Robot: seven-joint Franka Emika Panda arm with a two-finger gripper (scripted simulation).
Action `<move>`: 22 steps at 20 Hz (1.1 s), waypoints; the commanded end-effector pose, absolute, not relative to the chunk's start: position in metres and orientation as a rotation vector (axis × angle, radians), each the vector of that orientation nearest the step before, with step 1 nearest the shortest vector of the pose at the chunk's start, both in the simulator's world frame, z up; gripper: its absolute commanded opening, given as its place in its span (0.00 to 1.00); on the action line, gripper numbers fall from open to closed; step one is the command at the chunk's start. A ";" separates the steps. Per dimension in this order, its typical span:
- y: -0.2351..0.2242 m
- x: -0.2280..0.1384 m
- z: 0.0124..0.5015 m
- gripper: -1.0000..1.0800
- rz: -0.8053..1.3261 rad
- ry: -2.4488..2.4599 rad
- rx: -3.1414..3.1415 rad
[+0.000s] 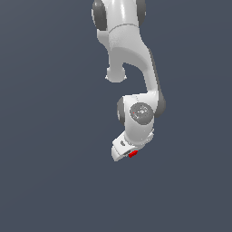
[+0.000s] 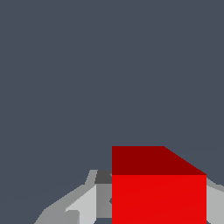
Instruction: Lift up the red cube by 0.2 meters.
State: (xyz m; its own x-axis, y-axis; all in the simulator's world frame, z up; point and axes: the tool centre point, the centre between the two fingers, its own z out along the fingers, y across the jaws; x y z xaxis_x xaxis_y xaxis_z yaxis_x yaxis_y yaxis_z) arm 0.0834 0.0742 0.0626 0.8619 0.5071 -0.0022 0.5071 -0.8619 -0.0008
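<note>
The red cube [image 1: 132, 154] is a tiny bright red block at the tip of my white gripper [image 1: 128, 153], low in the middle of the exterior view. In the wrist view the red cube [image 2: 159, 192] fills the space between the two grey fingers [image 2: 87, 205], which press against its sides. My gripper [image 2: 157, 210] is shut on the cube. The white arm hangs down from the top of the exterior view and hides most of the fingers there.
A plain dark blue-grey surface [image 1: 45, 136] fills the rest of both views. No other objects show.
</note>
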 end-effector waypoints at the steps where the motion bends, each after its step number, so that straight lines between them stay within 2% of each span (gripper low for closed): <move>1: 0.074 0.083 0.085 0.00 0.000 -0.826 -3.031; 12: 0.075 0.082 0.192 0.00 0.000 -0.827 -3.031; 22: 0.075 0.084 0.226 0.00 0.000 -0.826 -3.031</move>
